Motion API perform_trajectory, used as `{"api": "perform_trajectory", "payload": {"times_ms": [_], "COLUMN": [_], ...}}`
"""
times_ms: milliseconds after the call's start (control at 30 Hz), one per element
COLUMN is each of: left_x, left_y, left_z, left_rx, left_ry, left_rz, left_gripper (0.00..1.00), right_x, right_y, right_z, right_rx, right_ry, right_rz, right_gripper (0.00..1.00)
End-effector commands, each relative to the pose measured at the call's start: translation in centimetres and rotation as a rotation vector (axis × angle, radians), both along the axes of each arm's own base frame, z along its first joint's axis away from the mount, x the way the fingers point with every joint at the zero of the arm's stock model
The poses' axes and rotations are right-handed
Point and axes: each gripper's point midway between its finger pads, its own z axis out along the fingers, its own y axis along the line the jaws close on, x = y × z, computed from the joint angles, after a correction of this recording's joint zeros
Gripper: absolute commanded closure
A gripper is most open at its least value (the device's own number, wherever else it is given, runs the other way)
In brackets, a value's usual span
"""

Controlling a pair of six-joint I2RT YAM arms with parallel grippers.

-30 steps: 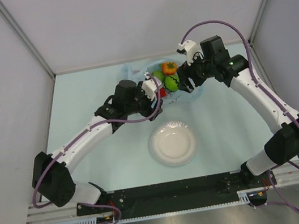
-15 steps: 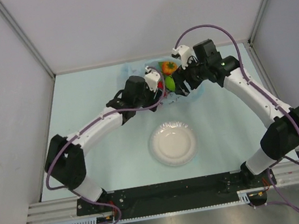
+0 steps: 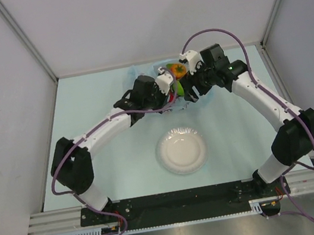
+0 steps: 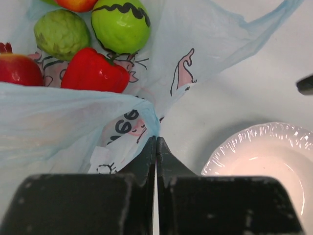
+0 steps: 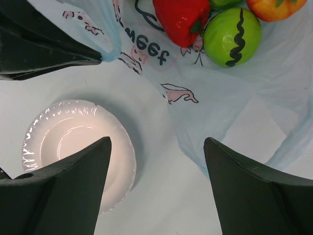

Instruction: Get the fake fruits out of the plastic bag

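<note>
The light-blue plastic bag (image 4: 58,122) lies at the back of the table with its mouth open. Inside it are several fake fruits: a red pepper (image 4: 95,72), a smooth green fruit (image 4: 120,24), a bumpy green one (image 4: 61,33) and a red one (image 4: 19,68). An orange fruit (image 3: 178,70) shows from above. My left gripper (image 4: 156,142) is shut, its tips pinching the bag's near edge. The right gripper (image 5: 156,141) hangs open above the bag's printed near flap (image 5: 234,112), holding nothing. The pepper (image 5: 182,19) and green fruit (image 5: 232,36) lie ahead of it.
A white round plate (image 3: 181,150) sits on the table in front of the bag, near the middle. It also shows under both wrists, plate (image 4: 264,156) and plate (image 5: 73,142). The left fingers (image 5: 49,49) reach in close beside the right gripper.
My left gripper has moved to the bag's near edge and closed on it. The right arm has shifted slightly left and stays open.
</note>
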Motion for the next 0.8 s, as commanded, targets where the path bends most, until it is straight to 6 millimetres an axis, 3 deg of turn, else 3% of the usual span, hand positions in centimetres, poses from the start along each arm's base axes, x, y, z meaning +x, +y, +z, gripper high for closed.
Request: {"api": "perform_trajectory", "payload": {"times_ms": [0,100,233,333,367,400,500,633,767], "left_x": [-1.0,-1.5,-2.1,-2.4,-2.4,-2.5,-2.4,-1.8,-0.8], "left_y": [2.2,4.7,7.3,8.5,8.8,9.2,10.3,11.7,12.5], "left_z": [4.6,5.5,5.2,4.7,4.5,4.1,4.1,4.2,4.6], "left_rx": [-0.048,-0.052,-0.030,-0.016,-0.015,-0.011,-0.028,-0.061,-0.066], "left_ry": [-0.047,-0.048,-0.054,-0.055,-0.054,-0.049,-0.049,-0.041,-0.059], "left_rz": [-0.001,0.034,0.070,0.085,0.096,0.104,0.144,0.214,0.254], "left_gripper": [1.00,1.00,1.00,1.00,1.00,1.00,1.00,1.00,1.00], "right_x": [0.7,0.9,1.6,3.6,4.8,5.5,7.7,9.8,11.1], "right_y": [1.4,2.8,4.9,5.6,6.0,6.4,7.5,8.0,7.2], "right_z": [0.0,-0.6,-2.8,-4.3,-3.5,-5.0,-5.7,-8.1,-8.7], "right_rx": [0.004,-0.008,-0.061,-0.070,-0.055,-0.063,-0.053,-0.125,-0.216], "right_ry": [-0.029,-0.022,-0.014,0.006,-0.019,0.016,0.019,-0.005,-0.073], "right_rz": [0.016,0.051,0.066,0.004,-0.023,-0.049,-0.074,-0.078,-0.082], "right_gripper": [0.19,0.20,0.21,0.21,0.21,0.21,0.21,0.21,0.21]}}
